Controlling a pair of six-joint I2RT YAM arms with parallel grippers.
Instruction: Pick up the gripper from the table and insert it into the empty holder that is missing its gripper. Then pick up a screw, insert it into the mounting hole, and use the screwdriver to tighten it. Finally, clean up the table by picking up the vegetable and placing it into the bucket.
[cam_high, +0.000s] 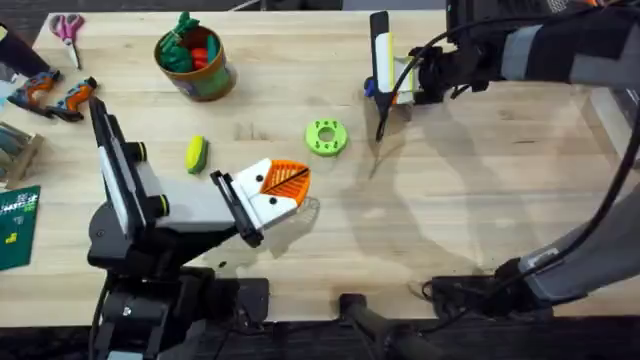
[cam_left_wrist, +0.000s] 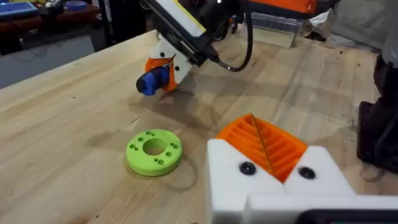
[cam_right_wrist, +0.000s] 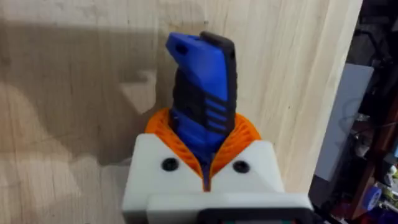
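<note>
While pinching the screwdriver (cam_right_wrist: 202, 93), right gripper (cam_right_wrist: 205, 165) down at the tabletop; left gripper (cam_high: 285, 190) pressed together.

I counted two arms, one blue screwdriver (cam_high: 374, 88), one green ring (cam_high: 326, 137), one yellow-green vegetable (cam_high: 196, 153), one bucket (cam_high: 207, 80), one pair of pink-handled scissors (cam_high: 68, 30) and two orange-handled tools (cam_high: 55, 95).

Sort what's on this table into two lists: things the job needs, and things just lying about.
Job things:
- screwdriver, clamped in the right gripper
- left gripper, orange pads together
- vegetable, yellow and green
- bucket, already holding red and green toys

Lying about:
- green ring
- scissors
- orange-handled tools
</note>
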